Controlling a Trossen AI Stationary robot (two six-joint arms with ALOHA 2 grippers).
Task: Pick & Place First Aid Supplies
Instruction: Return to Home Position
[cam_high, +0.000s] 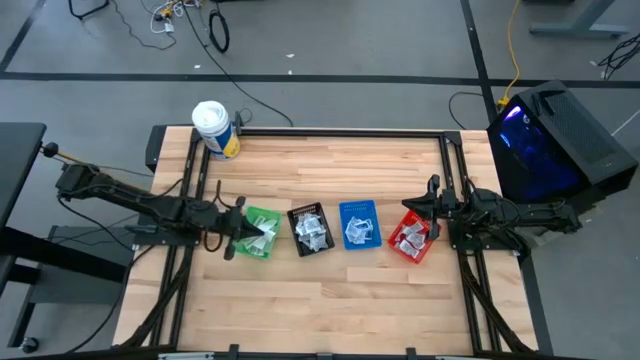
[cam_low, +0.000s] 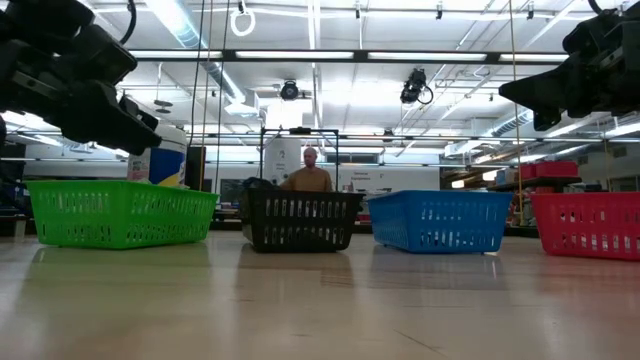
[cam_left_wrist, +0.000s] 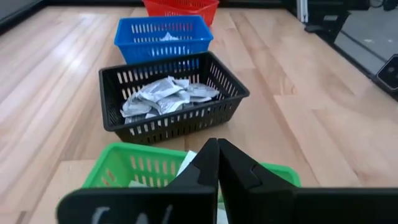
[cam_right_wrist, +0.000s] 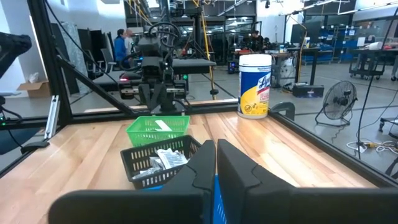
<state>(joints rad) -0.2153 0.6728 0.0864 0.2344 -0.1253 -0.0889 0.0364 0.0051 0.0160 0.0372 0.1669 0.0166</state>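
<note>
Green bin (cam_high: 256, 212), black bin (cam_high: 291, 215), blue bin (cam_high: 358, 210) and red bin (cam_high: 409, 217) hold the sorted sachets (cam_left_wrist: 163, 96).
Left gripper (cam_left_wrist: 218, 143) hangs over the green bin's edge and right gripper (cam_right_wrist: 216, 144) by the red bin. Both have jaws together, the right empty and apparently finished, the left still at work. The wipes tub (cam_high: 215, 128), well behind, blocks nothing.

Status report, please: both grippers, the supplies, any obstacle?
Left gripper shut, still at work, over green bin. Right gripper shut, empty, by red bin. Supplies in all four bins. No obstacle seen.
</note>
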